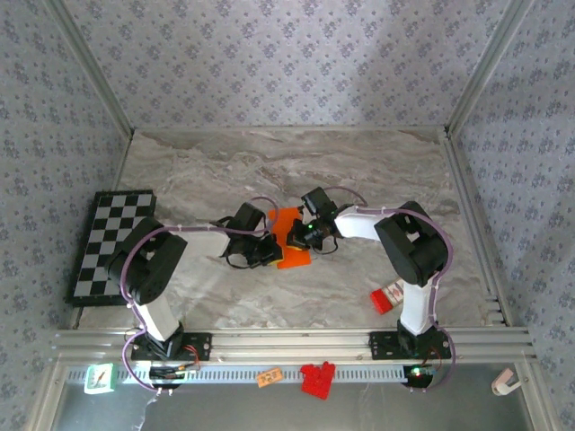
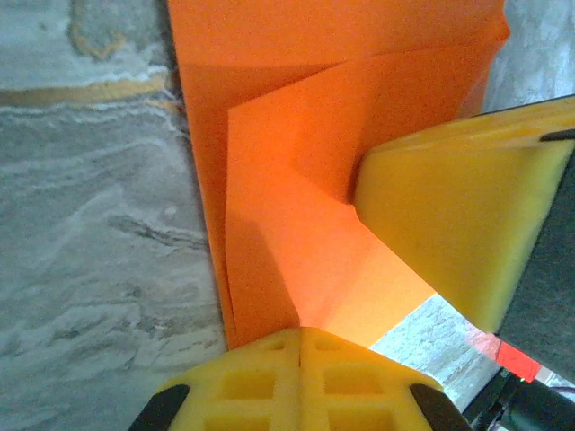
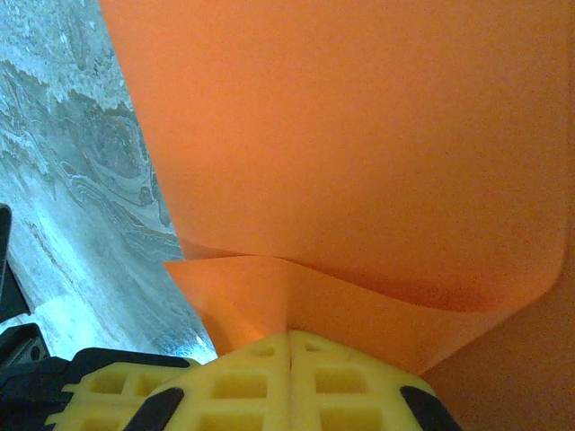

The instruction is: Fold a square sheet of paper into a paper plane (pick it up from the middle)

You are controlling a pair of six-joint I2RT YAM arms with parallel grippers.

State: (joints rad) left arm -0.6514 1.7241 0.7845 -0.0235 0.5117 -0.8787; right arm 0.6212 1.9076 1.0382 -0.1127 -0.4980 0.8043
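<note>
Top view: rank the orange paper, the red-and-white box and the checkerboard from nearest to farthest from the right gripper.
1. The orange paper: mid-table, pinched in the right gripper itself.
2. The red-and-white box: near right, beside the right arm's base.
3. The checkerboard: across the table, at its left edge.

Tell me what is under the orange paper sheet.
Grey marbled tabletop shows beside the orange paper sheet and presumably continues beneath it. The left gripper and right gripper are shut on its edges. Anything lying directly under the sheet is covered by the paper.
</note>
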